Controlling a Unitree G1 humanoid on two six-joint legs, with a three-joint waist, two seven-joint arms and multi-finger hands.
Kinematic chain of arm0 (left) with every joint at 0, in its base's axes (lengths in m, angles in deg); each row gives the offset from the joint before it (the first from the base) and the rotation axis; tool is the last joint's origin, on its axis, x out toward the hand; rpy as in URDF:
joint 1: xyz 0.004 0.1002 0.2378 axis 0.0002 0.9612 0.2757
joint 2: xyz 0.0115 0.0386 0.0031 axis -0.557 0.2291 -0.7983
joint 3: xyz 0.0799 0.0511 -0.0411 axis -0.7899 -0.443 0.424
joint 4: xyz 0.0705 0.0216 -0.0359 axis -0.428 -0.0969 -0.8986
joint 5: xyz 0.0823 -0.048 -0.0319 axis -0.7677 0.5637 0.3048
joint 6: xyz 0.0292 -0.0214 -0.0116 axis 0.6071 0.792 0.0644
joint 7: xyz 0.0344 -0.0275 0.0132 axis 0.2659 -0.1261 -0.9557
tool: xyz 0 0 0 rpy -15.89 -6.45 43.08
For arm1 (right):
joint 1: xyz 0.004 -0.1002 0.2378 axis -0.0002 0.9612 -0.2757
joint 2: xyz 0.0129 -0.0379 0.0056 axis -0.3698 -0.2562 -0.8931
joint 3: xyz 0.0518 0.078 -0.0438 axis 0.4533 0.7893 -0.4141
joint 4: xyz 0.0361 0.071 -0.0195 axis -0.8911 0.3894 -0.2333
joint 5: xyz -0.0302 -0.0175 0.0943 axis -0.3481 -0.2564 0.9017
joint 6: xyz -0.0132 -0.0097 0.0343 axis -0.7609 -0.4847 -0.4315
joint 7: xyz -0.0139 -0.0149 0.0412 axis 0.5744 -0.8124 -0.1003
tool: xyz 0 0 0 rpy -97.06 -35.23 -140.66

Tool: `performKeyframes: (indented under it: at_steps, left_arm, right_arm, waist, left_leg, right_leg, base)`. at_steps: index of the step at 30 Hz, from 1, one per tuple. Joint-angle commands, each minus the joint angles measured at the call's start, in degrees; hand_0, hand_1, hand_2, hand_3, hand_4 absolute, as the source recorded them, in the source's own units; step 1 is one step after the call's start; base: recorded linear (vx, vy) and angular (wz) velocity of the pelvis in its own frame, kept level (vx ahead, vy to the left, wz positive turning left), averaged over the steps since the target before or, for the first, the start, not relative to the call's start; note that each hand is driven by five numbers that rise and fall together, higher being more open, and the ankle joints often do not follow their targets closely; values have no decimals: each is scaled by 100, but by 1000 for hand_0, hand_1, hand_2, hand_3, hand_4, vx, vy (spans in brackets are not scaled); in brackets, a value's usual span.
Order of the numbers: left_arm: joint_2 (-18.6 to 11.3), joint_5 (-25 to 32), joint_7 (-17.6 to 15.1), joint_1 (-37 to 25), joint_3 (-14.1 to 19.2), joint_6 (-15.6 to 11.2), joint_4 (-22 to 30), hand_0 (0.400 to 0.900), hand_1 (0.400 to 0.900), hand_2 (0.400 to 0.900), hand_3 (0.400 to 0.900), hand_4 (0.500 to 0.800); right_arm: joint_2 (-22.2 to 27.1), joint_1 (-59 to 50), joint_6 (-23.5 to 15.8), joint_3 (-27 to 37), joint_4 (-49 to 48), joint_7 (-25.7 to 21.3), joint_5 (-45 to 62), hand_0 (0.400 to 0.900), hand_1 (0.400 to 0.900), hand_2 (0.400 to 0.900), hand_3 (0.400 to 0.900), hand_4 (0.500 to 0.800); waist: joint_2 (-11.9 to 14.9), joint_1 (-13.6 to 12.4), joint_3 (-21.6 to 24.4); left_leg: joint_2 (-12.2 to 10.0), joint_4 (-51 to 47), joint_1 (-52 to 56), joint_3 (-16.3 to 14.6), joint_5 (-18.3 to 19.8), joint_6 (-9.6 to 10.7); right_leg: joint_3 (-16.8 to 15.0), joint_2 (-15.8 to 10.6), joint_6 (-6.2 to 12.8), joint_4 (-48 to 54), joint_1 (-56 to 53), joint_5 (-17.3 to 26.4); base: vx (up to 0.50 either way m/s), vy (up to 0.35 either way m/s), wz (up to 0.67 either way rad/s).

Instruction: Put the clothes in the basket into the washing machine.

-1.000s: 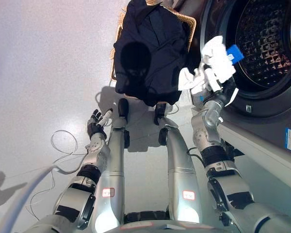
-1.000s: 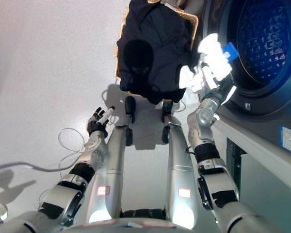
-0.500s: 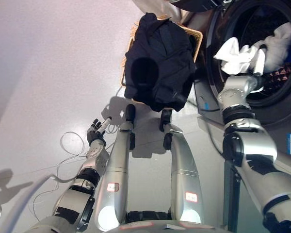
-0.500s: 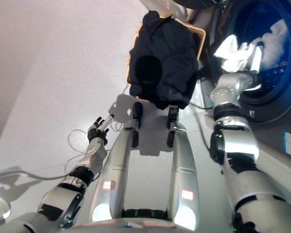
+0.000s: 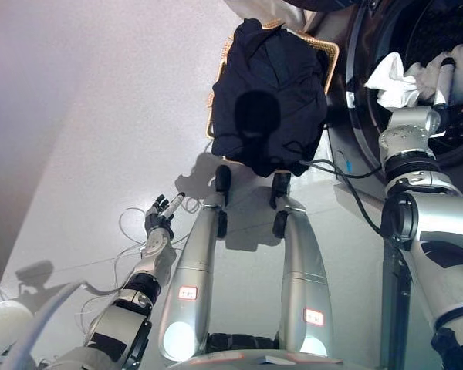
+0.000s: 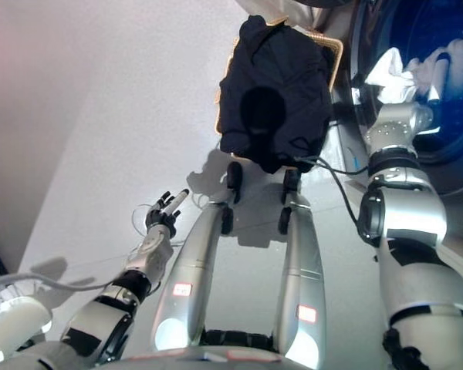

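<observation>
A wicker basket (image 5: 331,51) stands on the floor beside the washing machine (image 5: 353,92), heaped with dark clothing (image 5: 270,89) that spills over its near rim. My right arm reaches into the open drum. My right hand (image 5: 446,77) is in among a white cloth (image 5: 392,79) that lies across the drum's lip and inside it; its grip is hidden. My left hand (image 5: 160,217) is open and empty, low over the floor at the left, far from the basket.
The machine's front panel runs down the right side, with a blue label (image 5: 348,165). A thin white cable (image 5: 127,231) loops on the floor by my left arm. A white round object (image 5: 1,327) sits at the lower left.
My right hand has carried the white cloth from in front of the door up into the drum. The view has shifted. The left hand has moved a little and risen slightly.
</observation>
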State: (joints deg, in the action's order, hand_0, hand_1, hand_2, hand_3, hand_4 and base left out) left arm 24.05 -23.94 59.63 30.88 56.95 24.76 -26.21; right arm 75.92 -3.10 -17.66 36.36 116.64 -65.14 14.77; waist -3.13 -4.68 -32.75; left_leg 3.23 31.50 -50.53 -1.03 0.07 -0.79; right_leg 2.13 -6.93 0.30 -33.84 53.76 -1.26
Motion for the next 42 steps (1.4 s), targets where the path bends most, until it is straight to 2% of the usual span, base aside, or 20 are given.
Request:
performKeyframes:
  at_steps: [1,10,14,16,20,25,27,29,31,36,42]
  left_arm:
    - [34,87,-66,534,-200,-76,-146,900,900,900,900,800]
    - [68,126,-90,508,-221,-44,-215,900,900,900,900,800]
    - [78,155,-123,479,-175,-33,-259,900,900,900,900,800]
    - [114,188,-161,447,-90,-31,-289,900,900,900,900,800]
    - [225,280,-242,364,113,10,-358,900,900,900,900,800]
    - [319,212,-236,409,403,120,-378,900,900,900,900,800]
    - [368,100,-149,527,509,188,-407,900,900,900,900,800]
    - [418,-47,-28,654,602,279,-556,900,900,900,900,800]
    - [416,-187,131,789,729,322,-728,900,900,900,900,800]
    - [259,-410,451,1110,1040,295,-1062,900,900,900,900,800]
    - [-4,-1075,830,1413,1269,404,-1612,900,900,900,900,800]
  right_arm:
    - [760,-74,-415,-279,-433,106,-212,900,900,900,900,800]
    - [573,-179,-539,-330,-518,193,-107,900,900,900,900,800]
    - [290,-91,-699,-422,-849,254,-176,900,900,900,900,800]
    - [17,151,-839,-491,-1293,270,-317,900,900,900,900,800]
    - [-912,1081,-1070,-613,-2491,369,-656,900,900,900,900,800]
    - [-1890,3006,-851,-936,-3996,588,-1524,900,900,900,900,800]
    - [-2131,3857,-607,-1036,-4184,773,-1852,900,900,900,900,800]
    - [-2253,4430,-348,-1045,-4044,966,-2059,900,900,900,900,800]
    - [-2165,4864,6,-1115,-3660,1092,-2516,900,900,900,900,800]
    - [-1900,5450,709,-1017,-2013,1436,-3243,900,900,900,900,800]
    - [-1650,5858,1400,-1028,-227,1909,-4162,900,900,900,900,800]
  waist:
    - [-368,133,508]
    - [-343,180,555]
    - [-314,219,550]
    - [-282,259,534]
    - [-168,404,494]
    - [-8,612,488]
    - [47,689,497]
    - [109,736,570]
    - [155,749,617]
    - [216,704,931]
    - [279,594,1529]
  left_leg:
    - [81,-78,69,178,536,262]
    - [89,-33,31,178,545,255]
    - [77,-17,10,166,545,245]
    - [69,-19,5,153,539,238]
    - [40,-88,74,132,542,228]
    - [0,-285,432,122,564,206]
    - [-7,-433,756,143,575,200]
    - [2,-595,1112,164,584,188]
    - [13,-804,1556,161,582,183]
    - [27,-1506,2832,202,524,199]
    - [42,-2459,4063,318,358,220]
  right_leg:
    - [-103,-8,390,-398,110,-598]
    - [-108,-7,375,-488,170,-608]
    - [-116,3,370,-497,195,-594]
    - [-123,20,367,-478,190,-576]
    - [-125,63,348,-376,120,-554]
    - [-96,130,346,-116,-237,-528]
    - [-69,146,359,46,-572,-514]
    - [-24,147,375,244,-951,-499]
    - [5,153,397,480,-1403,-466]
    - [157,209,465,1359,-2787,-328]
    - [325,326,520,2395,-4115,-132]
  base:
    - [0,0,0]
    - [0,0,0]
    - [-1,4,-2]
    - [3,13,-7]
    - [8,9,-9]
    - [29,17,-11]
    - [65,28,-9]
    - [81,31,-5]
    - [74,43,-5]
    - [88,41,-1]
    - [71,20,4]
